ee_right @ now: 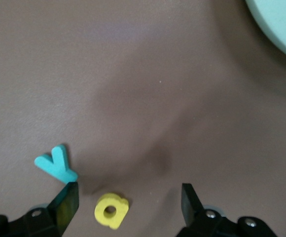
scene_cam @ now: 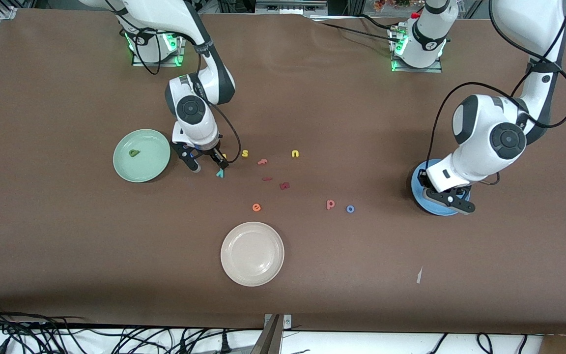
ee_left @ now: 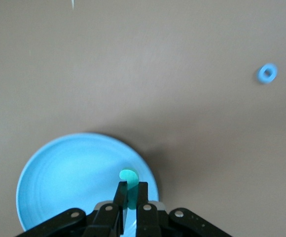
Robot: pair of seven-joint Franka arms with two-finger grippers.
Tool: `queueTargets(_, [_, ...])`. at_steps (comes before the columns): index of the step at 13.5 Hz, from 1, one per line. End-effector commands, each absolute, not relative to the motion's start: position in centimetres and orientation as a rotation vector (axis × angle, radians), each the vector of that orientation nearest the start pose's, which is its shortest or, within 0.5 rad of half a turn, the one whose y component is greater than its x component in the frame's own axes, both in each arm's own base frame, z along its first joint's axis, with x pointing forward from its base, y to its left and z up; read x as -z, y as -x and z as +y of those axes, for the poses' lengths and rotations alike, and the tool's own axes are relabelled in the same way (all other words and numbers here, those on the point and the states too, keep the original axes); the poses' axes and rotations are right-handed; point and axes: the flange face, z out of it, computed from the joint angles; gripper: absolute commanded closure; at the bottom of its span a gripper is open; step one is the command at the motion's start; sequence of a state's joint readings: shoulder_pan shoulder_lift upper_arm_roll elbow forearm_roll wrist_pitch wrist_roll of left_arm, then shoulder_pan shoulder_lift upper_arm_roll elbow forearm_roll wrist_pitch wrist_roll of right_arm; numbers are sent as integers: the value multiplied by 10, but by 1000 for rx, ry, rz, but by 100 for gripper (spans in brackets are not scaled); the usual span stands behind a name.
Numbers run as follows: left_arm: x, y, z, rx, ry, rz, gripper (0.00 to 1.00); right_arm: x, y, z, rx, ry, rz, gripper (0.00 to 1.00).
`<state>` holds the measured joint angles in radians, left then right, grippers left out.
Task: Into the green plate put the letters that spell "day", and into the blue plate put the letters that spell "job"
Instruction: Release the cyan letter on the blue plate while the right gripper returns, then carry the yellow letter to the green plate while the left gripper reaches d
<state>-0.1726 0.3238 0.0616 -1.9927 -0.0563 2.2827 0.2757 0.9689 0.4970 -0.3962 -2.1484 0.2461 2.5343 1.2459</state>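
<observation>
My left gripper (scene_cam: 452, 202) hangs over the blue plate (scene_cam: 423, 189), shut on the teal "j" (ee_left: 128, 176), whose hook pokes out past the fingertips above the blue plate (ee_left: 59, 173). My right gripper (ee_right: 128, 197) is open low over the table beside the green plate (scene_cam: 141, 155), its fingers standing either side of the yellow "a" (ee_right: 111, 211) without touching it. The teal "y" (ee_right: 56, 164) lies just outside one finger, also seen as the teal "y" (scene_cam: 220, 172). The dark green "a" (scene_cam: 134, 153) lies in the green plate. The blue "o" (scene_cam: 350, 209) and salmon "p" (scene_cam: 330, 204) rest on the table.
Loose letters lie mid-table: yellow "s" (scene_cam: 245, 153), pink "f" (scene_cam: 262, 161), yellow "u" (scene_cam: 295, 154), two dark red pieces (scene_cam: 284, 185), orange "e" (scene_cam: 256, 207). A cream-white plate (scene_cam: 252, 253) sits nearer the front camera. A paper scrap (scene_cam: 418, 275) lies on the brown table.
</observation>
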Motion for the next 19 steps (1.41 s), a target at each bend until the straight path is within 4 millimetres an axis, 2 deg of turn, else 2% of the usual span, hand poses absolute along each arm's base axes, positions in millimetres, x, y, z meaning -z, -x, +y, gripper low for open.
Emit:
queueTargets(1, [-289, -580, -57, -62, 3100, 601, 100, -183, -480, 301, 32, 2911, 1335, 12])
queueTargets(4, [-267, -574, -47, -50, 3096, 611, 100, -182, -472, 313, 17, 2916, 1306, 23])
queueTargets(5, [-266, -575, -47, -45, 3095, 611, 90, -182, -472, 313, 6, 2904, 1318, 23])
queueTargets(6, [-267, -576, -47, -43, 3094, 612, 73, -181, -471, 315, 9, 2902, 1314, 23])
queueTargets(7, [-268, -577, -48, -38, 3093, 615, 62, -181, -471, 317, 13, 2896, 1309, 23])
queueTargets(9, [-271, -579, -50, -26, 3092, 622, 51, -181, -471, 317, 13, 2897, 1307, 23])
queueTargets(11, [-273, -579, -62, -18, 3093, 648, 49, -180, -470, 318, 12, 2900, 1305, 23])
queueTargets(12, [-276, -581, -74, -1, 3094, 672, 49, -180, -470, 317, 11, 2900, 1309, 23])
queueTargets(14, [-285, -589, -125, 58, 3080, 762, 49, -177, -469, 316, 9, 2906, 1309, 28])
queueTargets(16, [-279, -591, -177, 119, 3094, 833, 49, -172, -464, 321, -4, 2913, 1302, 32])
queueTargets(17, [-268, -590, -200, 127, 3142, 812, 49, -171, -465, 320, -5, 2913, 1304, 36])
queueTargets(18, [-257, -590, -224, 145, 3181, 796, 49, -171, -465, 320, -6, 2917, 1295, 44])
queueTargets(19, [-246, -592, -247, 160, 3206, 780, 49, -171, -465, 321, -5, 2916, 1294, 60])
